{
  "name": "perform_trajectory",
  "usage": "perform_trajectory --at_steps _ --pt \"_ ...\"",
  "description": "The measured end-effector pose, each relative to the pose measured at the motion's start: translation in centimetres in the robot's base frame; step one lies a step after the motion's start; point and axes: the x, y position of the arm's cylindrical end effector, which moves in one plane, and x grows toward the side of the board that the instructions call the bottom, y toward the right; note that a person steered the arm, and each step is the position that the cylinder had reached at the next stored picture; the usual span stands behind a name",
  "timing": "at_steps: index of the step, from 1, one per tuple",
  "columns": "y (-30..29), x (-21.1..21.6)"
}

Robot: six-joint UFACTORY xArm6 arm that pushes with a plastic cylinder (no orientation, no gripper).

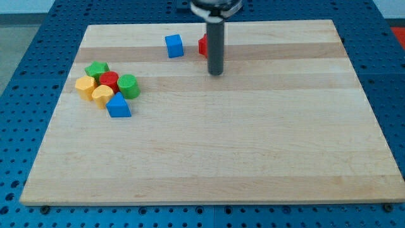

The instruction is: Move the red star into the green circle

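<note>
A red block sits near the view's top centre. It is mostly hidden behind my dark rod, so its shape is unclear. My tip rests on the board just below and to the right of this red block. The green circle stands far to the view's left, on the right side of a tight cluster of blocks. A second red block, round, sits in that cluster and touches the green circle's left side.
A blue cube stands just left of the hidden red block. The left cluster also holds a green star, a yellow hexagon, a yellow heart and a blue triangle. The wooden board lies on blue pegboard.
</note>
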Motion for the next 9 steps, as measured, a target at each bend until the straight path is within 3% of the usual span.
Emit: perform_trajectory --at_steps 2,3,9 --pt "2.7 -7.3" --pt "1.0 -7.9" --pt "-9.2 -2.9"
